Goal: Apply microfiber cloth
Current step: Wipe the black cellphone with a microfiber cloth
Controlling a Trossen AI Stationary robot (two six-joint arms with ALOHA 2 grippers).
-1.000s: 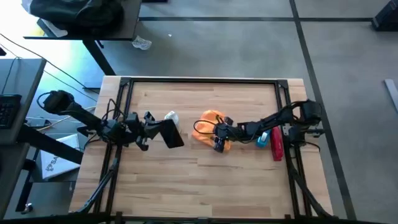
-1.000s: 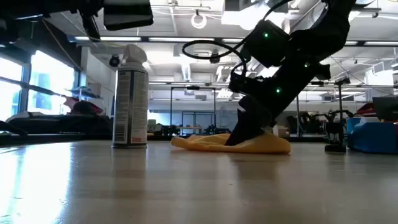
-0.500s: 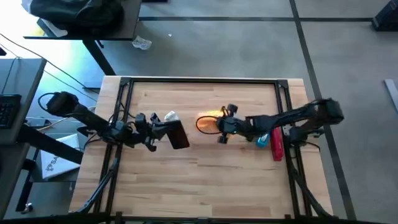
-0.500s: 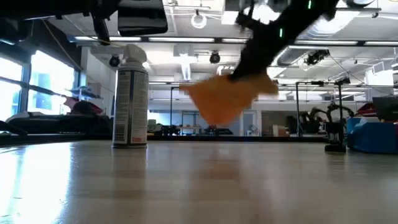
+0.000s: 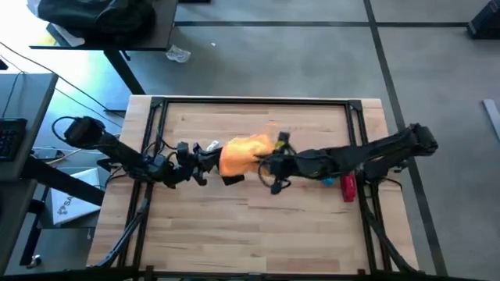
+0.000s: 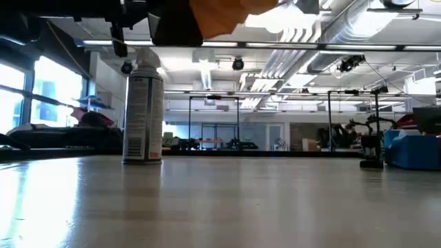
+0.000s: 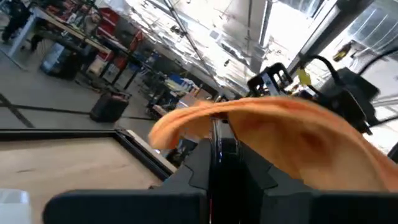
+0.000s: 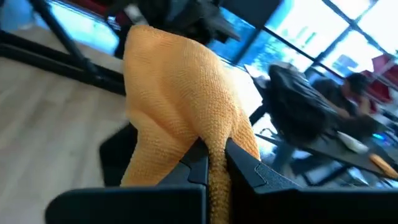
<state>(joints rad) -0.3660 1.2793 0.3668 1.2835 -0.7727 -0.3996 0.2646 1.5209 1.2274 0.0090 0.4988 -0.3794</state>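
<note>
Right gripper (image 5: 264,165) is out over mid-table, its fingers pinched tight on the microfiber cloth (image 5: 244,153), bright orange, held up in the air clear of the table (image 5: 258,226). In the right wrist view the cloth (image 8: 180,118) bunches between the two dark fingers (image 8: 199,163). It drapes over the black phone (image 5: 233,179), which the left gripper (image 5: 212,158) holds clamped from the other side; in the left wrist view the phone's thin edge (image 7: 217,149) sits between the closed-in fingers with the cloth (image 7: 292,137) hanging across it. A spray can (image 6: 142,107) stands upright on the table near the left arm; its label has print, too small to read. A red object (image 5: 348,187) lies by the right arm's base, no readable writing.
</note>
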